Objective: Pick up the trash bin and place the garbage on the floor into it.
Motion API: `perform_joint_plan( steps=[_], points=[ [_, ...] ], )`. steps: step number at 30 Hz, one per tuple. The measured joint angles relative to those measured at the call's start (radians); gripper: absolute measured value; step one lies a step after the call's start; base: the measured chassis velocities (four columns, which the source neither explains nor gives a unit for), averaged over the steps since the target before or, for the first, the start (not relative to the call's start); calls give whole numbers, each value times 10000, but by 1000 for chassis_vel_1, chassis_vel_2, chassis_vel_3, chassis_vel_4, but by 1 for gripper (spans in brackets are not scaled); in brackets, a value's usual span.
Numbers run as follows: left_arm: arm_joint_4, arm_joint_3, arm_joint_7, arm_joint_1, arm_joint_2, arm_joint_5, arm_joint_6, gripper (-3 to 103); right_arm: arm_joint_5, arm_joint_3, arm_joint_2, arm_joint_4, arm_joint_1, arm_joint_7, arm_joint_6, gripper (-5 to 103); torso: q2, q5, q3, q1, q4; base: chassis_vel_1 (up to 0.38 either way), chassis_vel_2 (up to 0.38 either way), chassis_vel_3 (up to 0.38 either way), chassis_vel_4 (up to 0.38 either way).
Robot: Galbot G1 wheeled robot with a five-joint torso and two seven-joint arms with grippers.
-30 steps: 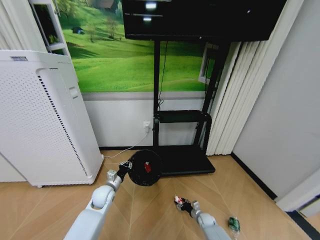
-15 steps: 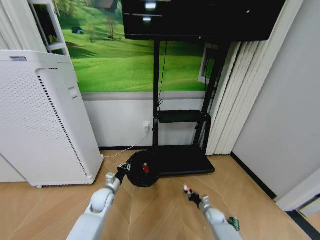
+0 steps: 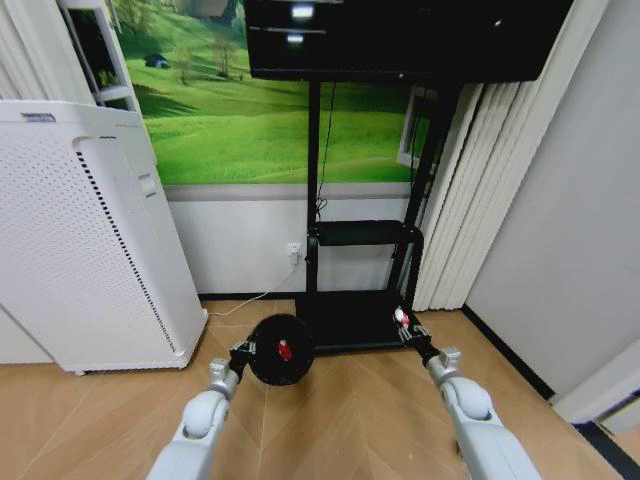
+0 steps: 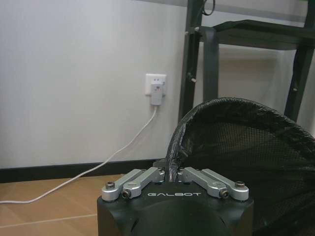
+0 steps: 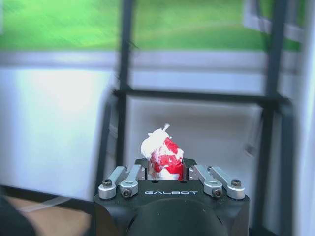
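Trash bin (image 3: 280,350) hangs off the floor, left gripper (image 3: 243,352) pinching its rim, a red can (image 3: 285,350) already inside, while right gripper (image 3: 410,331) clamps the white-and-red scrap (image 3: 401,316) to its right, undropped.

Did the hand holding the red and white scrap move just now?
Yes. The right gripper, shut on the white-and-red scrap, has risen from low over the floor up toward the black TV stand's base.
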Motion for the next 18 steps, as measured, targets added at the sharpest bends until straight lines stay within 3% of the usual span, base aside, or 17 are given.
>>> perform_joint_plan(
  steps=[7, 10, 18],
  points=[
    [188, 1696, -531, -1044, -161, -537, 391, 3, 614, -1055, -595, 1887, -418, -168, -730, 33, 0, -1, 0, -1, -4, 0, 0, 0, 0],
    [313, 1999, -584, -1239, -273, -591, 431, 3, 632, -1391, -745, 1936, -390, -250, -804, 33, 0, -1, 0, 0, -3, 0, 0, 0, 0],
    [836, 2412, -577, -1555, -797, -395, 422, 3, -1262, -2282, -460, 882, -125, -465, -233, 33, -1, 2, 0, -1, -1, 0, 0, 0, 0]
  ],
)
